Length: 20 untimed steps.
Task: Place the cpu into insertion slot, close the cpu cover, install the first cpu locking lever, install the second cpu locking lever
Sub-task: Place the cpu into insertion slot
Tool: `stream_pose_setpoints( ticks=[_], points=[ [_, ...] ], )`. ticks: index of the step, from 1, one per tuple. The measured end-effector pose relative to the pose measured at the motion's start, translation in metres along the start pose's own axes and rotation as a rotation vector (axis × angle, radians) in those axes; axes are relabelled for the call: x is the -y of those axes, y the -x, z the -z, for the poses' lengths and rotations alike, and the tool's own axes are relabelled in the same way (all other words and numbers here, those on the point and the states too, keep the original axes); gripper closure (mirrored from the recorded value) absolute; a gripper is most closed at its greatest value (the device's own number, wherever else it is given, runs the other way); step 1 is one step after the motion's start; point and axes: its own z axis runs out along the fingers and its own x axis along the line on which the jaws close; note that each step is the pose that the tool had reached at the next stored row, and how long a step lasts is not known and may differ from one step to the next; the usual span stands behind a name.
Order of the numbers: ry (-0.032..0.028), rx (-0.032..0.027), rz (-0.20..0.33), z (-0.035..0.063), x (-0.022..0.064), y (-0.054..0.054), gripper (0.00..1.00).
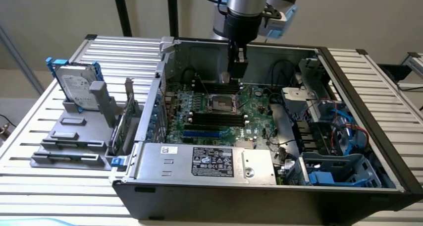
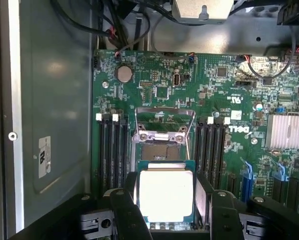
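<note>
My gripper [image 2: 165, 202] is shut on the cpu [image 2: 165, 195], a flat square chip with a pale metal face, with one dark finger on each side. In the exterior view the gripper [image 1: 235, 71] hangs straight down inside the open computer case, with the cpu [image 1: 226, 77] at its tip, some way above the motherboard. The insertion slot [image 2: 158, 150] is a dark square socket with a grey rim, lying bare just beyond the chip; in the exterior view the insertion slot [image 1: 221, 103] lies below the gripper. The cpu cover [image 2: 160, 136] stands swung open at the slot's far side.
Long black memory slots [image 2: 112, 145] flank the socket on both sides. A silver heatsink [image 2: 285, 131] and blue clips sit further along the board. A hard drive [image 1: 76, 84] stands on a grey rack outside the case. The power supply [image 1: 205, 161] fills the case's near edge.
</note>
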Motion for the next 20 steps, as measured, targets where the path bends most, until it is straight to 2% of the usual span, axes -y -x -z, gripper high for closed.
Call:
stream_pose_setpoints(
  ticks=[6,20],
  points=[
    [-0.0066,0.0000,0.000,-0.0096,-0.0004,0.005,0.46],
    [-0.0091,0.0000,-0.001,-0.0349,0.0044,0.006,0.46]
  ],
)
